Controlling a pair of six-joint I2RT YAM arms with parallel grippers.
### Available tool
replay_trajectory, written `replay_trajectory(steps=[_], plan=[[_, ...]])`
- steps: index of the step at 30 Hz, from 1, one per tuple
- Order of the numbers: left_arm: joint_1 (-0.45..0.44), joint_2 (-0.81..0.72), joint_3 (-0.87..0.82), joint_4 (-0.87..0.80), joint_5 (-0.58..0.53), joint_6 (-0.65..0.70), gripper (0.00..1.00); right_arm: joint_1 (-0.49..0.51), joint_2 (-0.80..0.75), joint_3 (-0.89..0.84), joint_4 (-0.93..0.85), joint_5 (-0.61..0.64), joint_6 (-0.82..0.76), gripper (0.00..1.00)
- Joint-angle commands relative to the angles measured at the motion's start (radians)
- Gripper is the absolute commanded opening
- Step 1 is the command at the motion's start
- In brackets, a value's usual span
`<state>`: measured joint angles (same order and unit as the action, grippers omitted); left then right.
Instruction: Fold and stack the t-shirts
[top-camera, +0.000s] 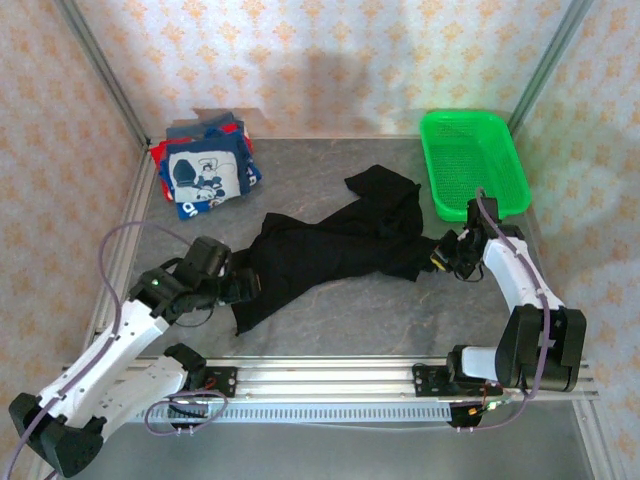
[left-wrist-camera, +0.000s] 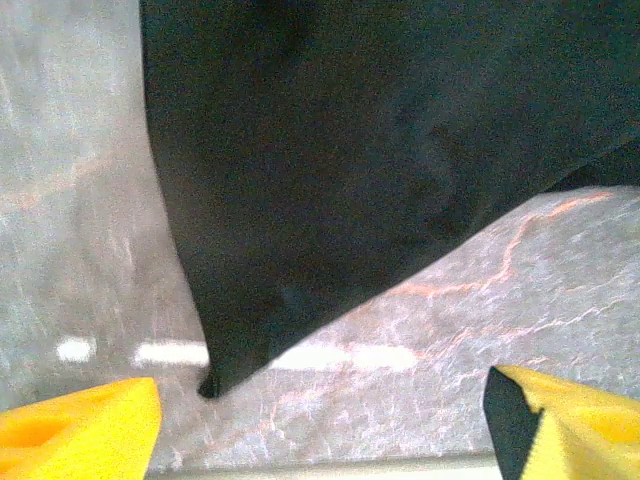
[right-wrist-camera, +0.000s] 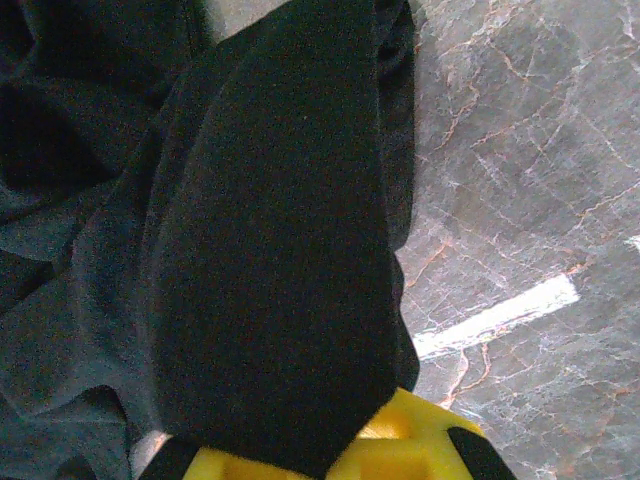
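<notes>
A large black t-shirt (top-camera: 330, 245) lies crumpled across the middle of the table. At the back left sits a pile of folded t-shirts, a navy one with a white cartoon print (top-camera: 205, 175) on top and red and grey edges under it. My left gripper (top-camera: 245, 285) is at the black shirt's near left corner. In the left wrist view that black t-shirt (left-wrist-camera: 350, 150) ends in a pointed corner just ahead of the left gripper (left-wrist-camera: 320, 440), which is open with bare table between its yellow fingertips (left-wrist-camera: 80, 430). My right gripper (top-camera: 440, 255) is shut on the shirt's right edge. The cloth (right-wrist-camera: 270, 250) drapes over the right gripper (right-wrist-camera: 330, 460).
A bright green mesh basket (top-camera: 475, 160) stands at the back right, just beyond the right arm. The grey marble table (top-camera: 400, 310) is bounded by patterned walls behind and at the sides, and by a metal rail (top-camera: 330, 375) along its near edge.
</notes>
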<state>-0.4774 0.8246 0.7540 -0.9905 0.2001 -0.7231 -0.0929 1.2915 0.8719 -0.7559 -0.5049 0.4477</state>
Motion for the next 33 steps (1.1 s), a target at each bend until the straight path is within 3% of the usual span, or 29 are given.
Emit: replay_trajectory(steps=[1,6,19,25,30,33], plan=[[0.005,-0.028,-0.092,-0.071,0.084,-0.181,0.81,-0.007,-0.001,0.026,-0.017,0.005,-0.004,0.0],[0.002,-0.03,-0.191,-0.026,0.056,-0.225,0.77,-0.007,0.011,0.037,-0.002,-0.022,0.0,0.0],[-0.065,0.299,-0.226,0.376,-0.007,-0.236,0.63,-0.008,0.034,0.035,0.017,-0.05,-0.009,0.0],[-0.066,0.448,-0.204,0.391,0.006,-0.195,0.34,-0.007,0.034,0.023,0.024,-0.055,-0.013,0.0],[-0.071,0.393,-0.095,0.317,0.014,-0.164,0.05,-0.008,0.027,0.012,0.03,-0.057,-0.014,0.0],[-0.072,0.324,0.047,0.25,0.026,-0.143,0.0,-0.008,0.023,0.015,0.029,-0.053,-0.02,0.0]])
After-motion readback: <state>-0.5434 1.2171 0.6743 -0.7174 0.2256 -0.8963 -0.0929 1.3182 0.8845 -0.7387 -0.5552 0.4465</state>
